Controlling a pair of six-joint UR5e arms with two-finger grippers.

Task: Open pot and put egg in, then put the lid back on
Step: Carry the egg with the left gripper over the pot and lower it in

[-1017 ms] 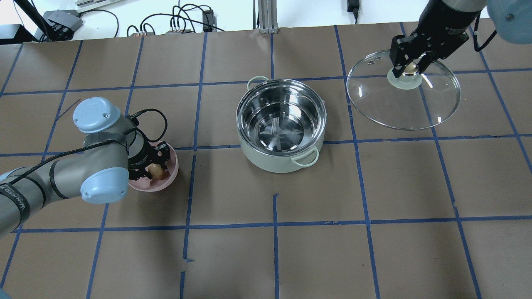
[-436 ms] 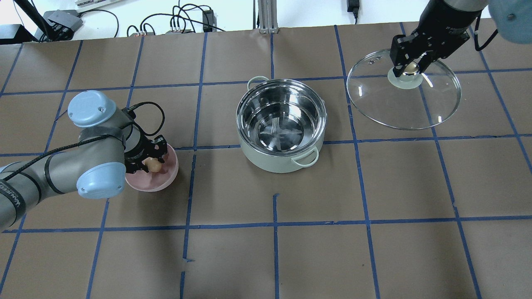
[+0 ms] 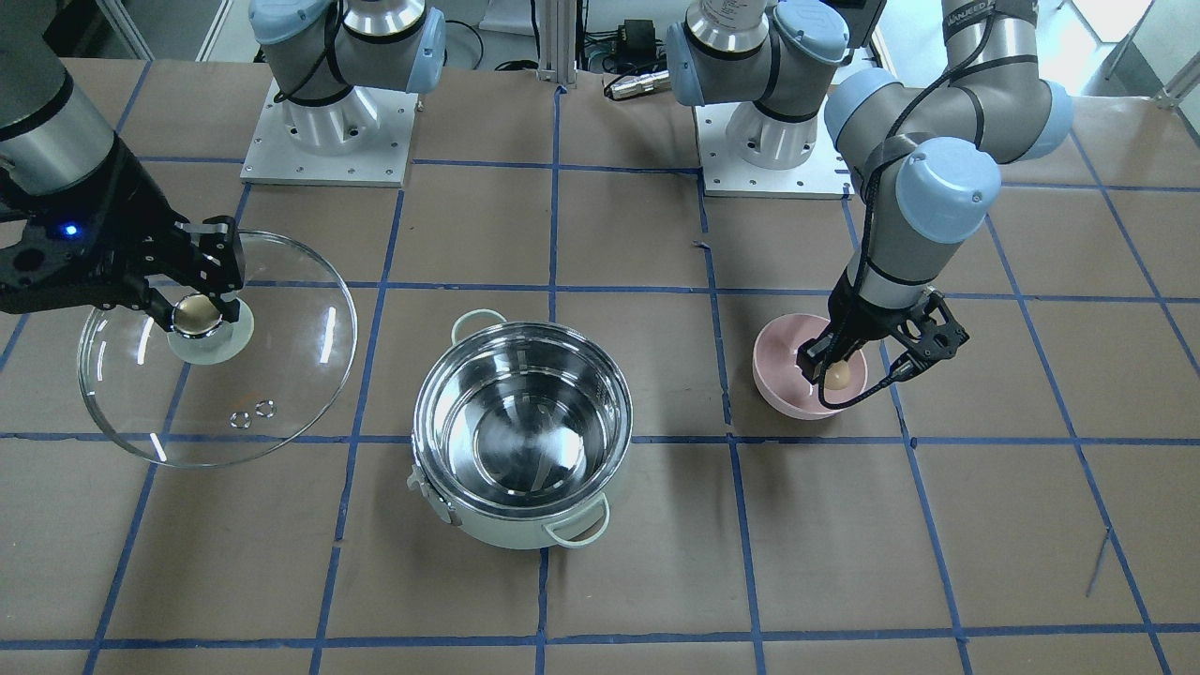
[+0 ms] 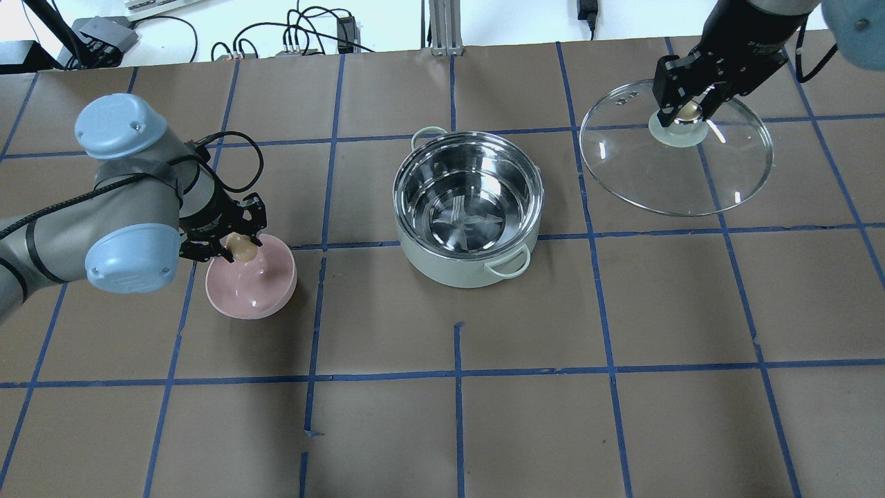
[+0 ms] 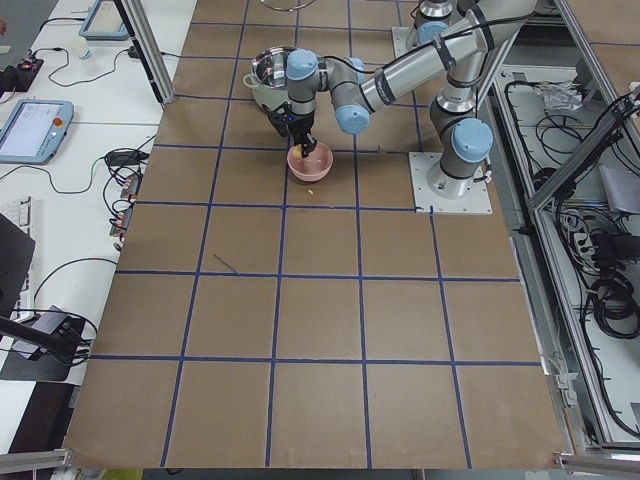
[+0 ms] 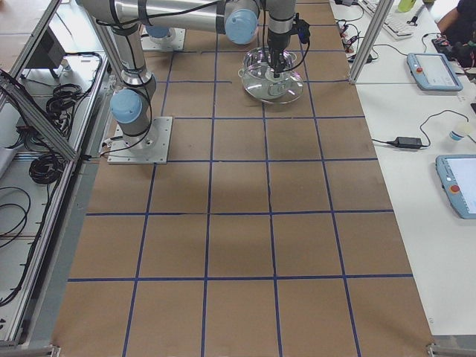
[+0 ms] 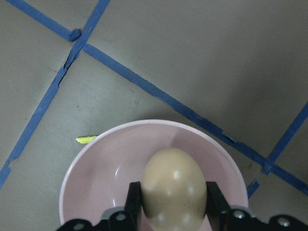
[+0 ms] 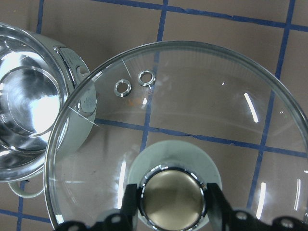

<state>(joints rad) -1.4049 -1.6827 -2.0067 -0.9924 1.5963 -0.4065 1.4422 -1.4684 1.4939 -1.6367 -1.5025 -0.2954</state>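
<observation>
The mint-green pot (image 4: 467, 207) stands open mid-table, its steel inside empty; it also shows in the front view (image 3: 521, 431). My left gripper (image 4: 238, 245) is shut on the tan egg (image 7: 174, 187) and holds it just above the pink bowl (image 4: 252, 280). The egg also shows in the front view (image 3: 837, 374). My right gripper (image 4: 686, 111) is shut on the golden knob (image 8: 171, 196) of the glass lid (image 4: 677, 162), held level above the table to the right of the pot. The lid also shows in the front view (image 3: 281, 356).
Blue tape lines grid the brown table. Both arm bases (image 3: 328, 122) stand at the robot's edge. Cables and a power box (image 4: 104, 34) lie beyond the far edge. The pink bowl (image 3: 783, 370) sits left of the pot in the overhead view.
My left gripper has risen out of the pink bowl with the egg and shifted toward the far side. The right gripper with the lid has barely moved.
</observation>
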